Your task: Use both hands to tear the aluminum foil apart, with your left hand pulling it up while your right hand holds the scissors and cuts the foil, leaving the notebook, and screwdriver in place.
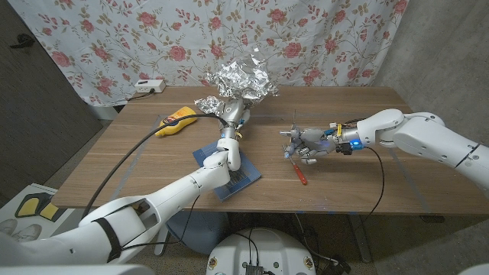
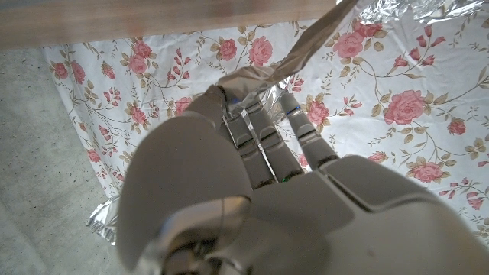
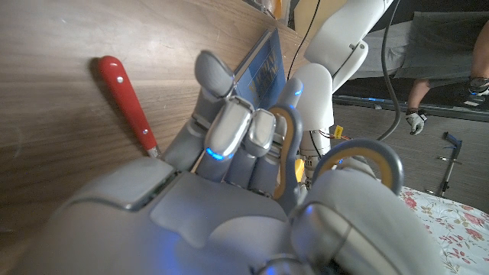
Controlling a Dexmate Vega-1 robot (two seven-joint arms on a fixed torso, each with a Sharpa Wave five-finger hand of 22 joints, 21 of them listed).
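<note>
Behind your wooden surface (image 1: 359,114) hangs a rose-print curtain (image 1: 114,38); a yellow bottle (image 1: 175,122) lies near the far left edge, a white power strip (image 1: 149,86) just beyond it.

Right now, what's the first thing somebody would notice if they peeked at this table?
The big shiny crumpled aluminum foil, held up above the table's far middle by the left hand. Next, the right hand over the right side gripping the scissors, with the red screwdriver lying just below it.

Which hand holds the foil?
The left hand: raised at the table's far side, gripping the crumpled foil. The right hand holds scissors instead.
</note>
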